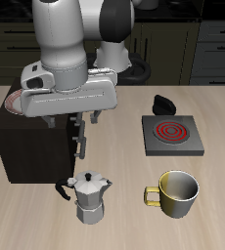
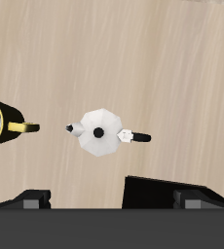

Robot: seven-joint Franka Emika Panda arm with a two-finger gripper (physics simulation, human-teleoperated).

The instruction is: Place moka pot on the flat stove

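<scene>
The moka pot (image 1: pixel 90 196), faceted silver with a knobbed lid and black handle, stands upright near the table's front edge. In the wrist view the moka pot (image 2: pixel 99 131) shows from above, its handle pointing away from the mug. The flat stove (image 1: pixel 170 135), a grey square plate with a red coil and a black knob, lies farther back, apart from the pot. My gripper (image 1: pixel 81 148) hangs above and slightly behind the pot, open and empty. In the wrist view the gripper (image 2: pixel 102 200) has its dark fingers (image 2: pixel 172 195) spread wide, with the pot beyond them.
A yellow-rimmed metal mug (image 1: pixel 179 192) stands beside the pot near the front edge and also shows in the wrist view (image 2: pixel 1 123). A dark wooden cabinet (image 1: pixel 26 146) stands close behind the pot, next to my gripper.
</scene>
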